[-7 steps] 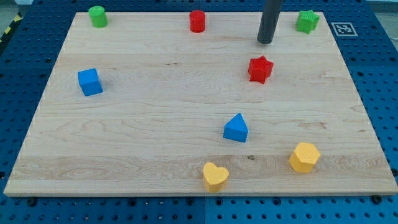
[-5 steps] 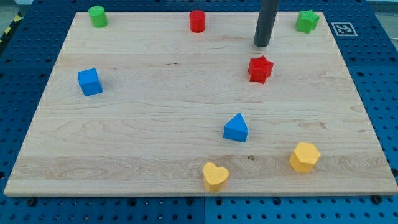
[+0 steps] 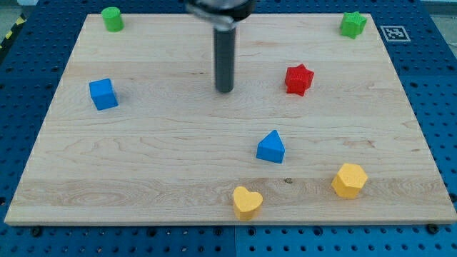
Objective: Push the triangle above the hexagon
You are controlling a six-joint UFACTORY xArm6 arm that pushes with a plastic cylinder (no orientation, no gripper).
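Wooden tabletop [image 3: 143, 157]: my tip [image 3: 224, 91], holding nothing, is up-left of the blue triangle [image 3: 270, 147]; approaching, next push it rightward, above the yellow hexagon [image 3: 349, 180].

Lab bench; blue pegboard [image 3: 28, 64]; fiducial tag [image 3: 395, 33]

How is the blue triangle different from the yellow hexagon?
The blue triangle is blue, while the yellow hexagon is yellow. The triangle comes to a point at its top; the hexagon has a flat, six-sided top. The triangle sits nearer the board's middle; the hexagon lies toward the view's bottom right, near the edge. Both rest on the wooden board, and my tip touches neither.
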